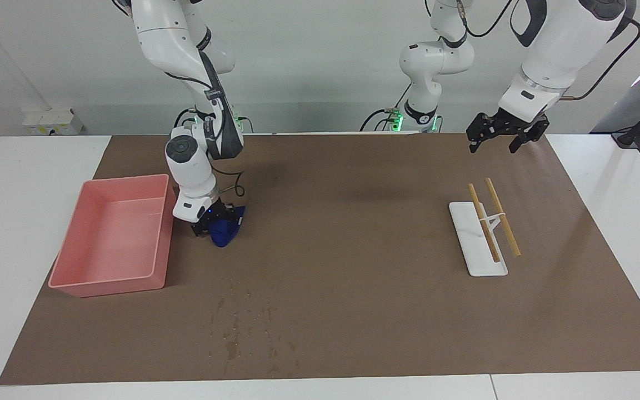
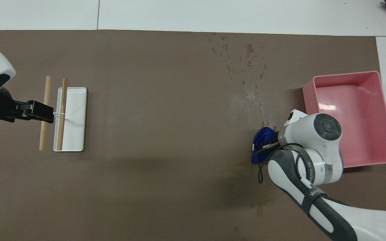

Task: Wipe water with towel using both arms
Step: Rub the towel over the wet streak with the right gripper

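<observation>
From my console I saw the right gripper (image 1: 215,220) down on the brown mat (image 1: 353,278), its fingers clamped on a bunched blue towel (image 1: 225,230) just beside the pink bin (image 1: 110,280). The spilled water (image 1: 248,328) lay in scattered drops on the mat, farther from the robots than the towel and reaching right up to it. The left gripper (image 1: 500,136) hung in the air with its fingers spread wide, holding nothing (that arm was waiting), over the mat near the white rack (image 1: 478,261) with its two wooden rods (image 1: 502,216).
</observation>
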Motion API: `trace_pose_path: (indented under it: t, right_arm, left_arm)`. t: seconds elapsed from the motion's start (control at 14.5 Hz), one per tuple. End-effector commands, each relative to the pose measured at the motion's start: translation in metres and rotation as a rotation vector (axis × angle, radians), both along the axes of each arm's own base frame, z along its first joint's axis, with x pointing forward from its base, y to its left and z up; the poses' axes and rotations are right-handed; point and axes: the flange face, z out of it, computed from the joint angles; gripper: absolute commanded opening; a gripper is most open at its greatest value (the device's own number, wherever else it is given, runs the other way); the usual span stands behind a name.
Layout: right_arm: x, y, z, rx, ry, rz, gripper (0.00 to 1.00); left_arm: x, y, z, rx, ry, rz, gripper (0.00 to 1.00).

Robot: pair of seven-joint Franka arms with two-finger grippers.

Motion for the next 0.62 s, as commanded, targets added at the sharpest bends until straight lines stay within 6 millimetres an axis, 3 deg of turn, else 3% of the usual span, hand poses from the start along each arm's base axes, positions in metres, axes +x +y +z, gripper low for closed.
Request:
trace_pose_path:
  t: [0.0,0.28,0.41,0.55]
  right_arm:
    - [0.028,0.003,-0.004,-0.013,-0.046,0.048,0.0]
    - [0.042,0.021,-0.021,0.026,-0.081,-0.012,0.0]
    - [0.039,0.048,-0.026,0.046,-0.091,-0.052,0.0]
    - [0.044,0.072,-0.017,0.055,-0.099,-0.079,0.0]
  left_arm:
    - [-0.007,0.003,0.0,0.016,-0.01,-0.003,1.0]
    - [-0.006,0.004,0.0,0.016,-0.01,-0.001,1.0]
    - [-0.006,0.004,0.0,0.016,-0.01,-0.001,1.0]
    - [-0.007,0.003,0.0,0.016,-0.009,-0.003,1.0]
